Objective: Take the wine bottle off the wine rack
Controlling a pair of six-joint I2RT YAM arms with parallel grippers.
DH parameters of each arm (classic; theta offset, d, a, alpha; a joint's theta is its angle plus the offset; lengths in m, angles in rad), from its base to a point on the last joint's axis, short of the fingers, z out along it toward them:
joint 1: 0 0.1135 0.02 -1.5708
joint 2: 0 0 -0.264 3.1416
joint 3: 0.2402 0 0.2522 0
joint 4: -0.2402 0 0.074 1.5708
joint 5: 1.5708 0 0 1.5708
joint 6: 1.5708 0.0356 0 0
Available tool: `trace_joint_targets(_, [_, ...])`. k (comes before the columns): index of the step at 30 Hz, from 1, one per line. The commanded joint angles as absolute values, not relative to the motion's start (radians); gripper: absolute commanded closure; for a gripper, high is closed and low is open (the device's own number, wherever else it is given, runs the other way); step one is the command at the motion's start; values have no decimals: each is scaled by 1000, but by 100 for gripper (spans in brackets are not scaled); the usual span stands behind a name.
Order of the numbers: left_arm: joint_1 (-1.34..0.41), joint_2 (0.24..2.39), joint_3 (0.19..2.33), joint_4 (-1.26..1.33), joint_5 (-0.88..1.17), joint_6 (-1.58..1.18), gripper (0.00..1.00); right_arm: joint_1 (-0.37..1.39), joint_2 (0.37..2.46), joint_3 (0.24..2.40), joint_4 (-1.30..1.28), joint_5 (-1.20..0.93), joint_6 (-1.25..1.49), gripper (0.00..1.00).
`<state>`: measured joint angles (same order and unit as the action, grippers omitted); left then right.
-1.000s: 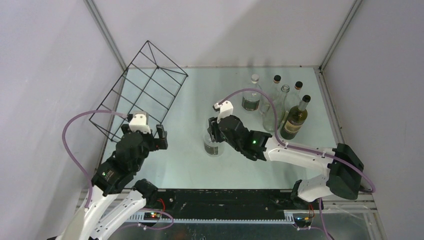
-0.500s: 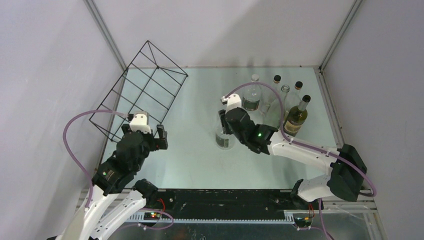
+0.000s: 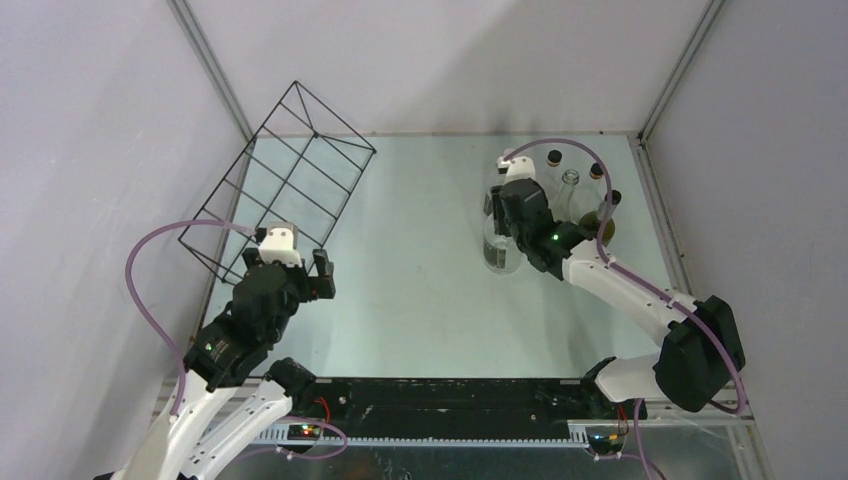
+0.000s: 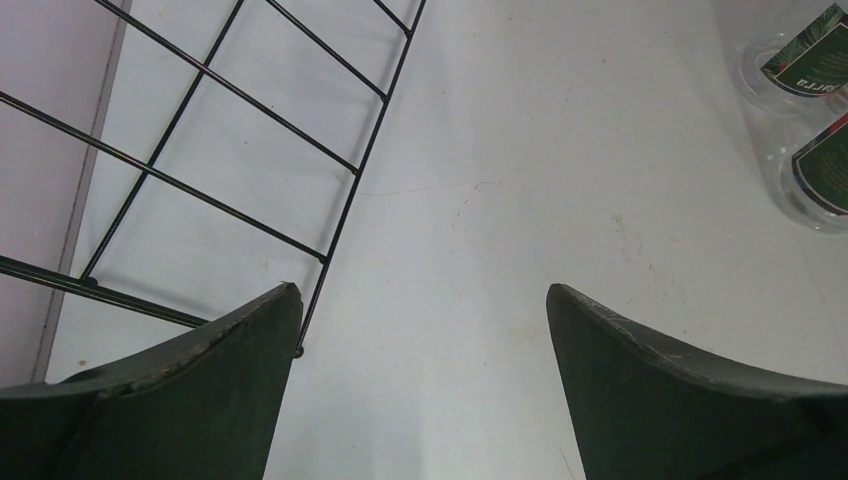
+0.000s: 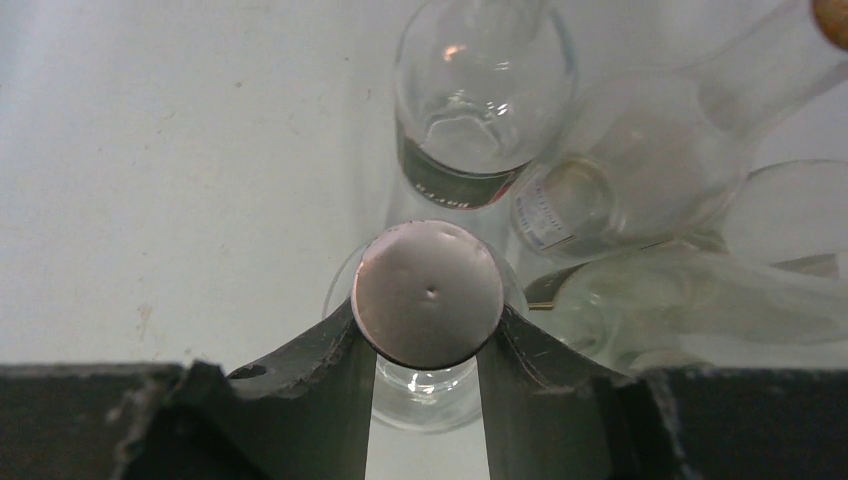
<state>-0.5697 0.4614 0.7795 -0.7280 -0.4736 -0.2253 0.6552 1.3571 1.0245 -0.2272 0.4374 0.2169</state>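
Our right gripper (image 5: 428, 310) is clamped on the neck of a clear bottle (image 3: 497, 252), one finger on either side just under its round cap (image 5: 428, 290). Through the wrist camera we look straight down the bottle, which hangs or stands upright below the fingers. We cannot tell whether its base touches the table (image 3: 400, 290).

What has changed is where it is. A second ago we were holding this bottle near the middle of the table. Now we have carried it to the far right, and it sits just beside the other bottles (image 3: 570, 190) grouped in that corner, with the nearest labelled one close ahead of it.

Our left gripper (image 4: 422, 292) has not moved. Its fingers are spread wide with nothing between them, and it hovers over bare table by the near corner of the rack (image 3: 290, 165).

The rack stands tilted at the far left, well apart from the bottle, and we see no bottle in any of its cells. We judge the removal itself as done. What we think is left is to set the bottle down upright among its neighbours without knocking them, then let go.
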Motion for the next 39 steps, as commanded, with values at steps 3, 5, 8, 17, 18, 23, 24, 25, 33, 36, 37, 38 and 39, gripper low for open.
trace_joint_targets(3, [-561, 457, 771, -711, -506, -204, 0, 574, 1330, 1071, -53, 390, 179, 100])
trace_joint_targets(5, [-561, 457, 772, -711, -507, -205, 0, 557, 1339, 1071, -28, 377, 173, 100])
trace_joint_targets(8, [-561, 455, 770, -711, -509, -206, 0, 532, 1344, 1071, 24, 354, 174, 100])
trace_joint_targets(17, [-561, 460, 769, -706, -509, -204, 0, 495, 1378, 1070, 139, 319, 166, 100])
trace_joint_targets(18, [-561, 459, 769, -706, -510, -204, 0, 495, 1385, 1070, 141, 319, 153, 100])
trace_joint_targets(23, [-561, 458, 767, -707, -512, -203, 0, 493, 1404, 1071, 135, 330, 105, 88])
trace_joint_targets(24, [-560, 456, 767, -706, -512, -203, 0, 493, 1406, 1070, 132, 330, 99, 80])
trace_joint_targets(25, [-561, 455, 767, -706, -513, -203, 0, 493, 1406, 1071, 123, 328, 97, 75])
trace_joint_targets(33, [-561, 444, 766, -708, -520, -206, 0, 495, 1377, 1071, 42, 315, 109, 38])
trace_joint_targets(36, [-561, 441, 766, -706, -521, -207, 0, 498, 1345, 1070, 14, 313, 114, 31])
trace_joint_targets(37, [-561, 441, 765, -705, -521, -207, 0, 497, 1325, 1070, 10, 306, 114, 30])
trace_joint_targets(38, [-561, 442, 765, -705, -521, -208, 0, 500, 1313, 1070, 6, 303, 114, 27])
trace_joint_targets(39, [-561, 443, 765, -704, -521, -209, 0, 502, 1286, 1071, 5, 297, 114, 26])
